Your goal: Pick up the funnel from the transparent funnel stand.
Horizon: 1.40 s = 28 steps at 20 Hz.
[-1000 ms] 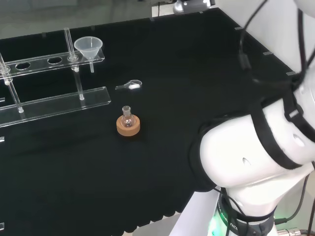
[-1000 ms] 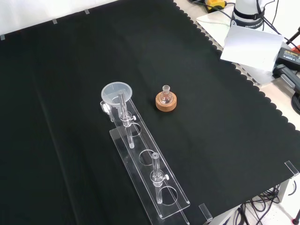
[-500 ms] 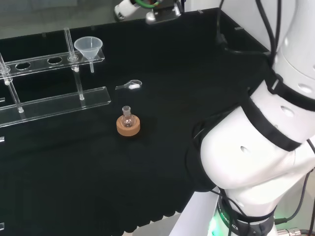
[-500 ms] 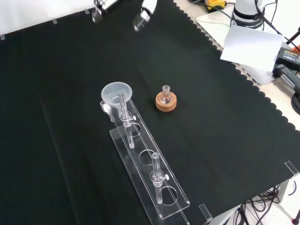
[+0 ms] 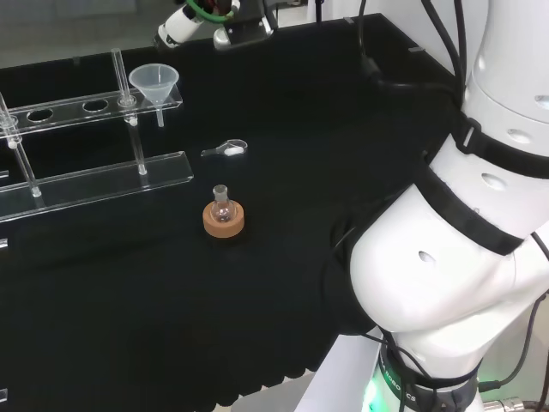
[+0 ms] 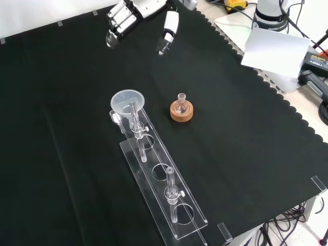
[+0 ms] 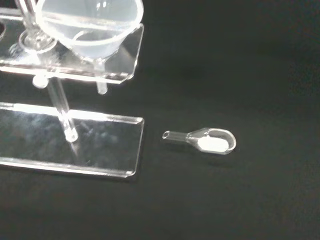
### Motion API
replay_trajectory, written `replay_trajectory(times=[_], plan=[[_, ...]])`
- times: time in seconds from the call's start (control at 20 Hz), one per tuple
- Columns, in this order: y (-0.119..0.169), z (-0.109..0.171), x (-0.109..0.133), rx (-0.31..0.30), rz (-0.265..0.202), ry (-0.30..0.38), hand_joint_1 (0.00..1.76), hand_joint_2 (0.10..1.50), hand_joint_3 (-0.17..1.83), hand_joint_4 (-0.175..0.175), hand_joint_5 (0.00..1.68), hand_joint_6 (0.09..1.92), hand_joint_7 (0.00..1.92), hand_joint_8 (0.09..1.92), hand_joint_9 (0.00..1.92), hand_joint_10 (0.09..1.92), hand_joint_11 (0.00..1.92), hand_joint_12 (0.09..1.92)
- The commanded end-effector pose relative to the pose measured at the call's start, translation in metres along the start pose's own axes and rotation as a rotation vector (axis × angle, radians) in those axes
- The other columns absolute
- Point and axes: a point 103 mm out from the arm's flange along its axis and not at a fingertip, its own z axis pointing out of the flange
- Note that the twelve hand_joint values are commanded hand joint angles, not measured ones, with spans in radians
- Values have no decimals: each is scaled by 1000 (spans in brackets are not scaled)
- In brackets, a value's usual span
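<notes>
We see the hand [image 6: 134,13] above the far part of the surface [image 6: 230,118] in the front view, near that view's top edge. Its fingers [image 6: 116,23] are straight and spread apart from the thumb, so the hand is open and holds nothing. In the head view the hand [image 5: 202,19] shows at the surface's far edge, just beyond the funnel, and well apart from it.

The funnel [image 6: 127,102] sits upright in the end hole of the transparent funnel stand [image 6: 164,189], its wide mouth up and its stem hanging down through the upper plate. In the head view we find the funnel [image 5: 154,84] at the right end of the stand [image 5: 94,176], toward the surface's far left corner. The wrist view shows the funnel's bowl [image 7: 90,25] close up, resting in the plate of the stand [image 7: 75,145].

Just beside the stand's end a small clear scoop [image 7: 205,141] with something white in it lies flat on the cloth. Nearer the surface's middle, a small round flask [image 6: 180,105] stands upright in a cork ring [image 6: 182,114], apart from the stand and the funnel.
</notes>
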Motion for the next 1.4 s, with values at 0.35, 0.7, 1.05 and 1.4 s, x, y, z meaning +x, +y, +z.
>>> replay_trajectory(times=[0.35, 0.7, 1.05, 1.4], plan=[[41, 23, 36, 127, -38, -42, 439, 800, 276, 17, 93, 87, 0, 500, 75, 873, 132, 1539], [46, 27, 46, 128, -66, -52, 446, 794, 274, 16, 86, 87, 0, 474, 67, 879, 129, 1542], [52, 33, 59, 161, -67, -87, 542, 756, 260, 23, 64, 87, 0, 402, 10, 855, 138, 1550], [63, 42, 68, 193, -90, -94, 599, 718, 270, 48, 12, 87, 0, 87, 0, 449, 117, 1557]])
